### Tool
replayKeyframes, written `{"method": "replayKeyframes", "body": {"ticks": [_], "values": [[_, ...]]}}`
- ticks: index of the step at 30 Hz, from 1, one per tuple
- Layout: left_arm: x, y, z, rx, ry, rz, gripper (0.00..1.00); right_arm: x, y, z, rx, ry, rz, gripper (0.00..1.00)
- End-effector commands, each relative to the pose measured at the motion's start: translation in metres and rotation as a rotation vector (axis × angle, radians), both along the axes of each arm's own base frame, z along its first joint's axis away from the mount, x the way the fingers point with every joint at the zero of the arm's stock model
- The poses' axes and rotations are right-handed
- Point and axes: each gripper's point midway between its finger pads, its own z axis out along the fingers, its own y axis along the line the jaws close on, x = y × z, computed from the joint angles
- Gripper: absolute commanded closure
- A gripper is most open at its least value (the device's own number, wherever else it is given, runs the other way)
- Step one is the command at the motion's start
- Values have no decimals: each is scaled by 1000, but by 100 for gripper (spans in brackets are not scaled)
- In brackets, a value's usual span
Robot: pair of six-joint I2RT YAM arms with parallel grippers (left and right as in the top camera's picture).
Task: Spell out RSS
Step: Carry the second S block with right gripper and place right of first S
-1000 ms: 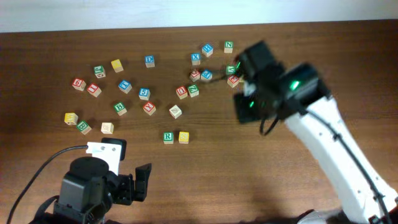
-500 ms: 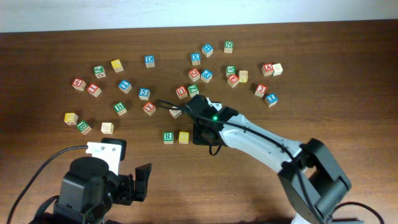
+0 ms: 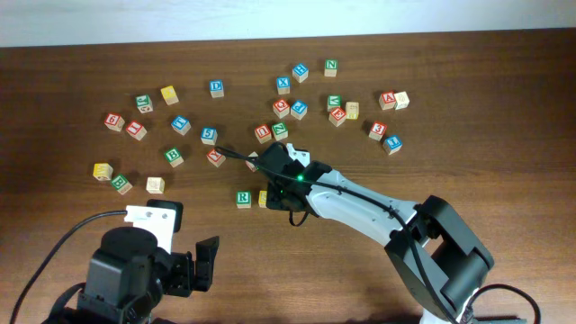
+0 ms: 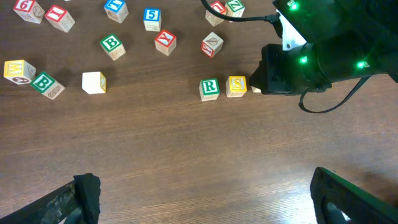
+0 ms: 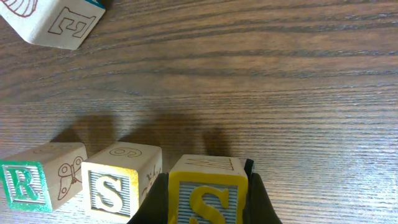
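Note:
The R cube [image 3: 243, 198] with a green R stands on the table, with a yellow S cube [image 3: 264, 198] a small gap away from its right side. They also show in the left wrist view as R cube [image 4: 209, 88] and S cube [image 4: 236, 86], and in the right wrist view as R cube [image 5: 37, 180] and S cube [image 5: 118, 183]. My right gripper [image 5: 208, 199] is shut on a second yellow S cube [image 5: 205, 196], held just right of the first S. My left gripper [image 4: 202, 199] is open and empty near the front edge.
Several other lettered cubes lie scattered across the back of the table, including a green B cube [image 3: 174, 157], a plain pale cube [image 3: 155, 184] and a red-lettered cube [image 3: 216, 156]. My right arm [image 3: 360, 207] stretches across the table's middle.
My right arm swung from the back right cluster down to the R and S pair, carrying the second S cube. My left arm has not moved.

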Motion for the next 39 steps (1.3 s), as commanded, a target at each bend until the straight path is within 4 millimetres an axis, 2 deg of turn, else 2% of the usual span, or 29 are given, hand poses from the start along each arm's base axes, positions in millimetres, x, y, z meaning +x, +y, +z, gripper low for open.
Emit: {"method": "replayKeyframes", "body": {"ticks": [1,12,22,23,27,39], "values": [[-1,-1,0,0,-1,-9,1,-7,4,-10,-28,5,10,96],[0,-1,0,0,-1,-9,1,-2,7,-17,-43,-25,16,96],[-1,-1,0,0,-1,-9,1,3,11,-16,-44,-55,72,96],[-1,-1,0,0,-1,-9,1,4,12,-15,-45,-62,86,95],[-1,-1,0,0,-1,-9,0,4,12,-15,-45,-62,88,81],[-1,-1,0,0,-1,-9,1,4,12,-15,-45,-61,89,69]]}}
